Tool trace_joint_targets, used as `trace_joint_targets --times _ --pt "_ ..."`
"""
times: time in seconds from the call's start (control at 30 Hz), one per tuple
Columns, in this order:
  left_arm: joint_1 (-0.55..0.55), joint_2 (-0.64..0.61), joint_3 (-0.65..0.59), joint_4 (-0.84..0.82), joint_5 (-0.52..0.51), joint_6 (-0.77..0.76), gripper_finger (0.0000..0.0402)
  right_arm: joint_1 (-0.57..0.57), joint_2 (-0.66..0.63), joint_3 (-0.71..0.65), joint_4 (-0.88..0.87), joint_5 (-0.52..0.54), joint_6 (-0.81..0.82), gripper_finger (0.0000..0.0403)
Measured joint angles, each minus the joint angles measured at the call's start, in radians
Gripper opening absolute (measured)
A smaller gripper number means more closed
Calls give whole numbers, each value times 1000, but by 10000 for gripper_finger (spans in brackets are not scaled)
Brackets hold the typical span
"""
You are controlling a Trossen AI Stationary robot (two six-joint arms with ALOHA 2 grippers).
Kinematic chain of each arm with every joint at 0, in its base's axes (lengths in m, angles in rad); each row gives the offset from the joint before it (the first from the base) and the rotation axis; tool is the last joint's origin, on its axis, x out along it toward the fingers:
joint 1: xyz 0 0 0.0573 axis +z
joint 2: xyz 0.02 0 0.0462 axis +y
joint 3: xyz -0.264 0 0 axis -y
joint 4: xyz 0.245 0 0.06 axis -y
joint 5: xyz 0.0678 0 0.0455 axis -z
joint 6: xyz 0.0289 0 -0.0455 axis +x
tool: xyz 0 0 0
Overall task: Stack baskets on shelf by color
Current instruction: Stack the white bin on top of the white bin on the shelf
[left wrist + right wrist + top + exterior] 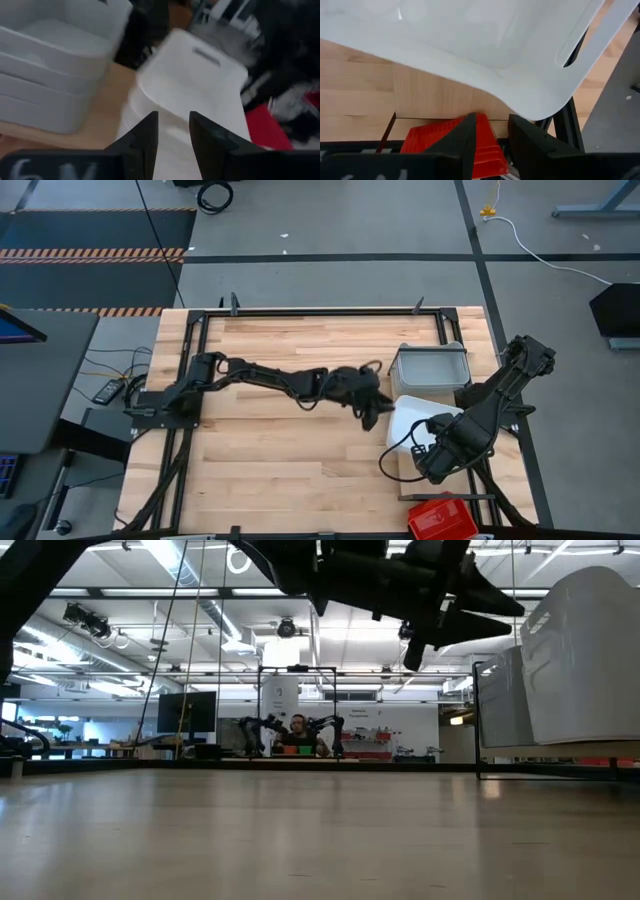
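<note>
Two grippers flank a white basket (pixel 415 420) beside the grey basket stack (pixel 430 367): left gripper (pixel 368 417) and right gripper (pixel 432 463), both narrowly parted, empty.

White basket (pixel 485 45) glossy smooth plastic; tabletop (pixel 290 460) matt slatted wood.

Left arm reaching toward the right side of the high view.

The left arm stretches across mid-frame, its left gripper (pixel 371 413) pointing down-right, fingers (pixel 145 140) a narrow gap apart. The right arm folds back at right, its right gripper (pixel 432 465) low, fingers (pixel 465 137) slightly parted.
</note>
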Motion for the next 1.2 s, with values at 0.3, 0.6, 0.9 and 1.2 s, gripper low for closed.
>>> trace_joint_targets --times 0.3,0.6,0.9,1.2 --pt "47 0 0 17 378 -149 117 31 -3 40 149 11 -30 119" --pt "19 -11 0 24 440 -144 117 52 25 -65 152 20 18 118" --pt "30 -121 1 -10 513 -96 117 45 25 -237 288 -6 25 118" --pt "32 -175 2 -66 512 -85 117 19 25 -241 190 38 22 118"
